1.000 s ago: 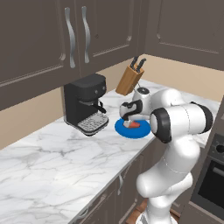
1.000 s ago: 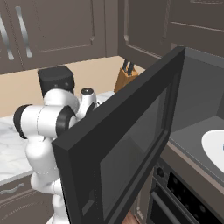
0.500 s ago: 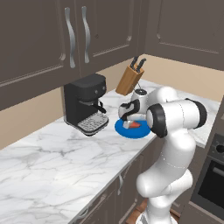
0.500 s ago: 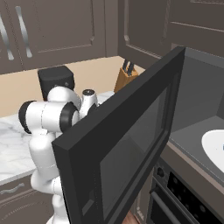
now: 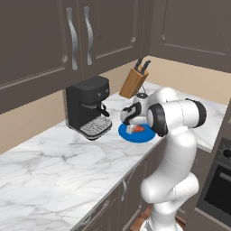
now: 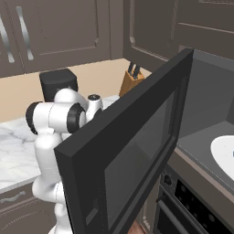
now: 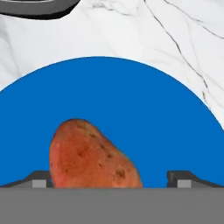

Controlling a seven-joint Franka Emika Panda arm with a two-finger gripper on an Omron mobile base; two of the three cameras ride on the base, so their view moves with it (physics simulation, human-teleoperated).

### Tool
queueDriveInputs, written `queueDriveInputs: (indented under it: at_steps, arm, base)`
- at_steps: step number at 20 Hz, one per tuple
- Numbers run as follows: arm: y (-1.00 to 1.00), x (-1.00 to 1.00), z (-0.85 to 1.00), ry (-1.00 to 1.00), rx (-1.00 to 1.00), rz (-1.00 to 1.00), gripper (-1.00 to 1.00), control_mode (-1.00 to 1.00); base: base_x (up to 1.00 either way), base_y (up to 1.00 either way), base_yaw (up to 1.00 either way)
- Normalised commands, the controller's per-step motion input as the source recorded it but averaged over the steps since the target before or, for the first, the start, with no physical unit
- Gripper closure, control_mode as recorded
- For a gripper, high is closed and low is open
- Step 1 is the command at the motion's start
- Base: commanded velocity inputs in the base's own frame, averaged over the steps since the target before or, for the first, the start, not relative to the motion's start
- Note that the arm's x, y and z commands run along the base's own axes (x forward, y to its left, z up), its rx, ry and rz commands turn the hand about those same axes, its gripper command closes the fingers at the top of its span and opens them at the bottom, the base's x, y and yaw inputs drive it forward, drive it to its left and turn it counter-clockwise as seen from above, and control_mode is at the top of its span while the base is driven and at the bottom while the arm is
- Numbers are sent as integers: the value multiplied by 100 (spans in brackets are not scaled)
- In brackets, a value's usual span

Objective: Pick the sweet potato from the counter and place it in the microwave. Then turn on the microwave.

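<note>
Hand view first: the sweet potato lies on the blue plate, low and left of centre in this view, a reddish-orange lump with dark speckles. The pincer hangs right above it with its two dark fingertips spread wide, one at each side of the lower edge, and the potato sits close against the left one (whether it touches, I cannot tell). Nothing is pinched. White marble surface with grey veins shows beyond the plate's rim.

Over to the left base view: the white arm bends down over the plate, the pincer poised just above the sweet potato, which shows as a small orange patch on the blue disc. The plate rests on the surface near its front edge. Just beside it to the left stands a black espresso machine, and behind it a wooden knife block tilts toward the wall. Dark cabinets with long metal handles hang above.

Right base view now: the microwave stands with its door swung wide, the dark glass panel crossing the middle of the picture. Inside, the white turntable shows at the right edge. The arm's shoulder sits left of the door, with the knife block behind.
</note>
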Motion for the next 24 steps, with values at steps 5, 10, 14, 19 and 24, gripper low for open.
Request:
queueDriveInputs:
  at_steps: [5, 10, 14, 19, 24]
  arm:
    - [0, 14, -20, 6, -2, 2, -100, -100]
    - [0, 10, -19, 7, -3, 1, 100, -100]
    - [0, 3, -11, 3, -1, 0, 100, -100]
    - [-4, -11, 0, 0, 0, 1, 100, -100]
    - [-3, -21, 10, 0, 0, 0, 100, -100]
  base:
    - [0, 0, 0]
    - [0, 0, 0]
    - [0, 0, 0]
    - [0, 0, 0]
    - [0, 0, 0]
